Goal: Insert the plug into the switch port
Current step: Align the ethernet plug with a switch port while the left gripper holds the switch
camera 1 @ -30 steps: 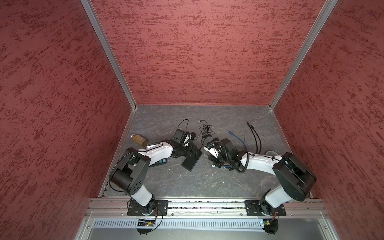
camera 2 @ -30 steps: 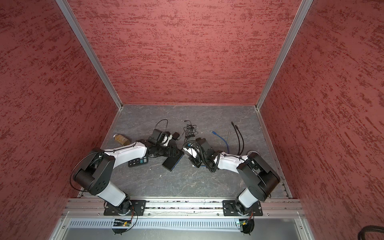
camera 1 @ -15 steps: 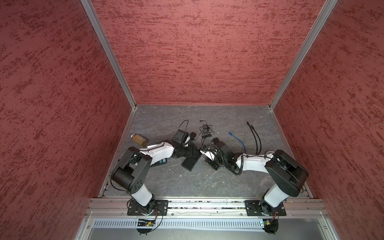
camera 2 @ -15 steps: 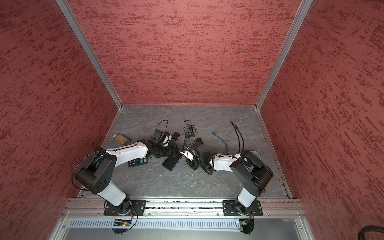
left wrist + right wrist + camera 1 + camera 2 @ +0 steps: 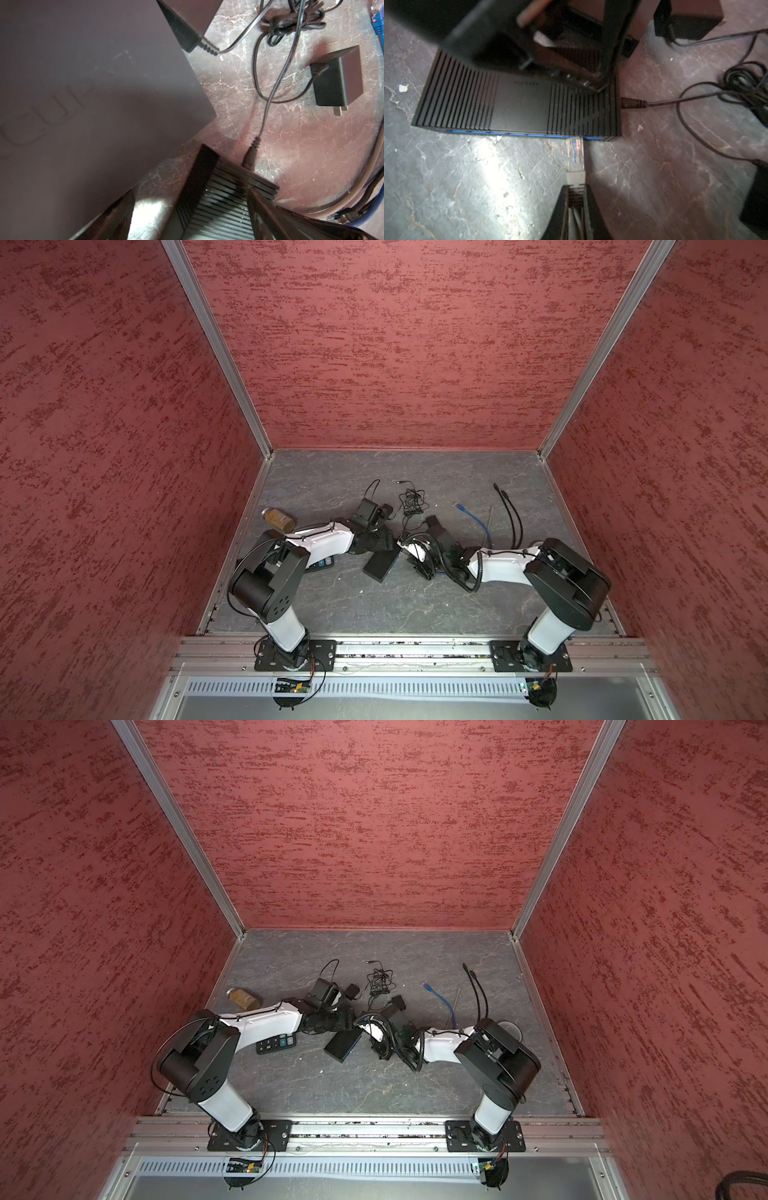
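Pinching plug [image 5: 576, 153] between right jaws, tip at switch [image 5: 519, 108] port only in right wrist view, left jaws spread

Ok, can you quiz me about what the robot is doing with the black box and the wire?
1. What does the right pincer hold? A a clear plug, B a spoon, C a ball.
2. True or false: a thin cord is plugged into the end of the black box.
3. Fill in: the strip along the black box facing the plug is ____.
Key: 1 A; 2 true; 3 blue.
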{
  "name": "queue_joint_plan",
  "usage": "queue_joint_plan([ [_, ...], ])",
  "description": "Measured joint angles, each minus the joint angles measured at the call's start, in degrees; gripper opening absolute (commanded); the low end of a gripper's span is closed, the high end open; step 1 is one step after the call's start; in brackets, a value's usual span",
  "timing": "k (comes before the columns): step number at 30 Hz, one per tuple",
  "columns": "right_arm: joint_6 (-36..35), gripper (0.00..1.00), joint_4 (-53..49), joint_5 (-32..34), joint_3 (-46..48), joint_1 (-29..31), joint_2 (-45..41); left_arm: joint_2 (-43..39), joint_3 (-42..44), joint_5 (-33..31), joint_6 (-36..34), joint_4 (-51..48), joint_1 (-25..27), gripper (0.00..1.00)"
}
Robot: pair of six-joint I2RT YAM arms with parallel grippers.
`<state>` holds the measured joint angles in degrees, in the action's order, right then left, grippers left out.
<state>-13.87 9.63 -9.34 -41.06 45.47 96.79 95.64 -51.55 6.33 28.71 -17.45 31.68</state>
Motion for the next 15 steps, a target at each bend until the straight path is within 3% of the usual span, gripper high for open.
queue_joint_plan([
  [15, -0.13, 0.01, -0.15, 1.49, -2.08, 0.83, 1.92, 1.55, -0.90, -0.39, 1.27, 2.12, 2.16, 0.70],
])
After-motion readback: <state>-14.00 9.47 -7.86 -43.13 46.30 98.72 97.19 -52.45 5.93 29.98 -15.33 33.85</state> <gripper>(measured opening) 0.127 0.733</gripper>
